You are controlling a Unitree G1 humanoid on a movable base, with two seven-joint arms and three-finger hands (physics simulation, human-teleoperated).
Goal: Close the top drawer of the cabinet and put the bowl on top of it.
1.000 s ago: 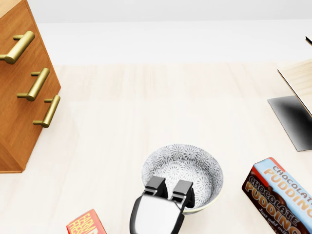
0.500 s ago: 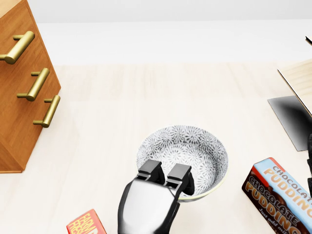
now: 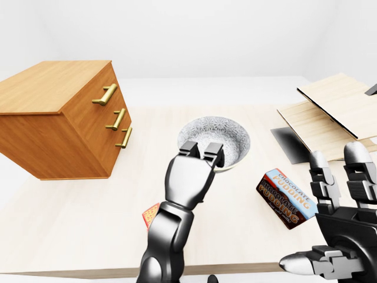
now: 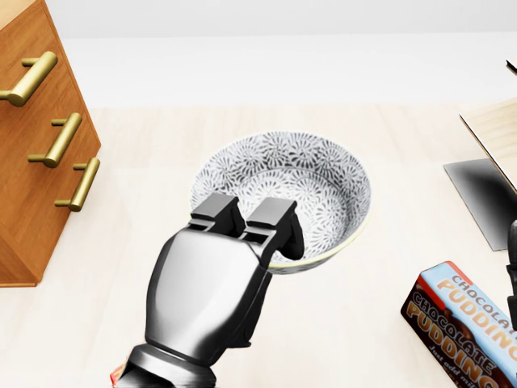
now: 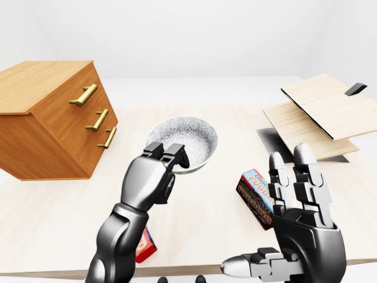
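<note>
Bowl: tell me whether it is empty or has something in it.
Empty. The head view shows the bowl with its patterned inside bare down to the bottom; only the fingers of the left hand hook over its rim.

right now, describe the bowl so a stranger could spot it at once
From the wooden cabinet at the left-eye view's left, look right across the pale table. The bowl is gripped at its rim by the left hand. Alone there, it is round with a grey floral pattern.
</note>
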